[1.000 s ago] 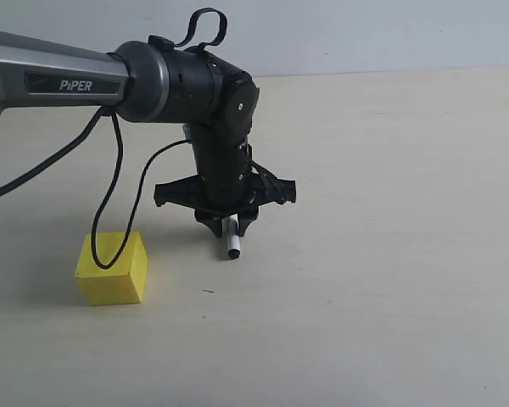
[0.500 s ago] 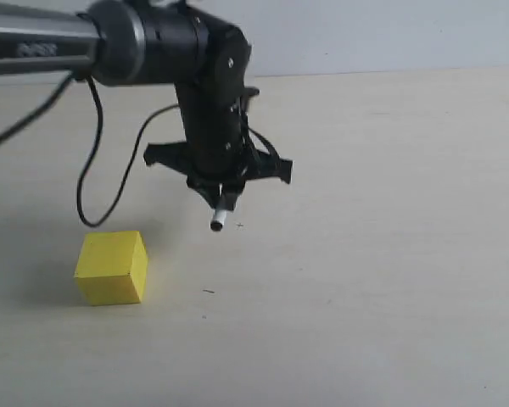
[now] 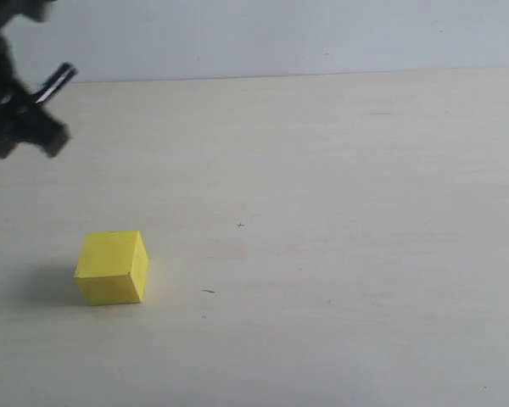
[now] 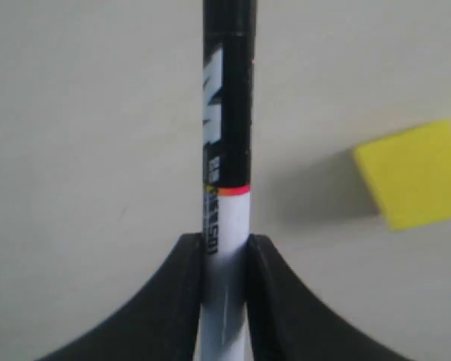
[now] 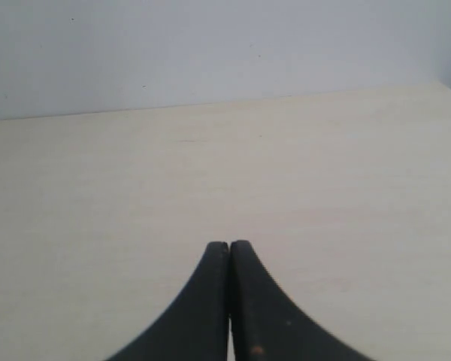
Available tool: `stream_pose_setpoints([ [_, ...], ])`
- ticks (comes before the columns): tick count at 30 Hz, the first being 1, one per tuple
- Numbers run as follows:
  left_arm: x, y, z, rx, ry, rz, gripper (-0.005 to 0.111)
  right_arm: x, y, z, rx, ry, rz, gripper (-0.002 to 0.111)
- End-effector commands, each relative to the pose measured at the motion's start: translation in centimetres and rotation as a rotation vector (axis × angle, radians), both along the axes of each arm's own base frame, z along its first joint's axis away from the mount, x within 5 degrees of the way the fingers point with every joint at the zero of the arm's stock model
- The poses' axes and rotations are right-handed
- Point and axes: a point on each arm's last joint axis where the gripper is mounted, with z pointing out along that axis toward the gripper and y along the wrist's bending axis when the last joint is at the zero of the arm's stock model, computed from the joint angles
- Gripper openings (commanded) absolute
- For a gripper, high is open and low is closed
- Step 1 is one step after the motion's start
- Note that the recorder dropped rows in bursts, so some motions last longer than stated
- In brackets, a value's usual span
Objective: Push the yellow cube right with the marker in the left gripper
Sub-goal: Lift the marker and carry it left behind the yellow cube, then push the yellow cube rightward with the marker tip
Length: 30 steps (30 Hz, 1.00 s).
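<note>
The yellow cube [image 3: 112,267] rests on the pale table at the lower left, and shows to one side in the left wrist view [image 4: 417,184]. My left gripper [image 3: 25,114] is a motion-blurred black shape at the far left edge, well above and behind the cube and not touching it. It is shut on the marker [image 4: 227,113], whose white barrel sits between the two fingers [image 4: 225,244] while the black half juts out beyond them. The marker [image 3: 59,80] points up and to the right. My right gripper [image 5: 229,245] is shut with nothing in it.
The pale table [image 3: 339,212] runs back to a light wall [image 3: 280,34]. A few tiny dark specks [image 3: 208,291] lie near the middle. The right arm does not show in the exterior view.
The left arm has swung from the middle of the table up and away to the far left edge, carrying the marker. The cube has not moved.
</note>
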Motion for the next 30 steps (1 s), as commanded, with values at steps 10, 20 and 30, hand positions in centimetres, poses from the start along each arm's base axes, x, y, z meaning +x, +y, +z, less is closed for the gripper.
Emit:
stream_pose_setpoints([
  [10,-1.6,12.1,-9.8,0.276,0.314,-0.888,0.000,0.0,0.0,-0.1,-0.002,-0.004,0.002,0.000],
  [20,1.4,11.4,-15.7,0.246,0.387,-1.102,0.000,0.0,0.0,-0.1,-0.002,-0.004,0.002,0.000],
  [30,1.7,6.3,-16.3,0.160,0.299,-1.231,0.000,0.0,0.0,-0.1,-0.002,-0.004,0.002,0.000],
])
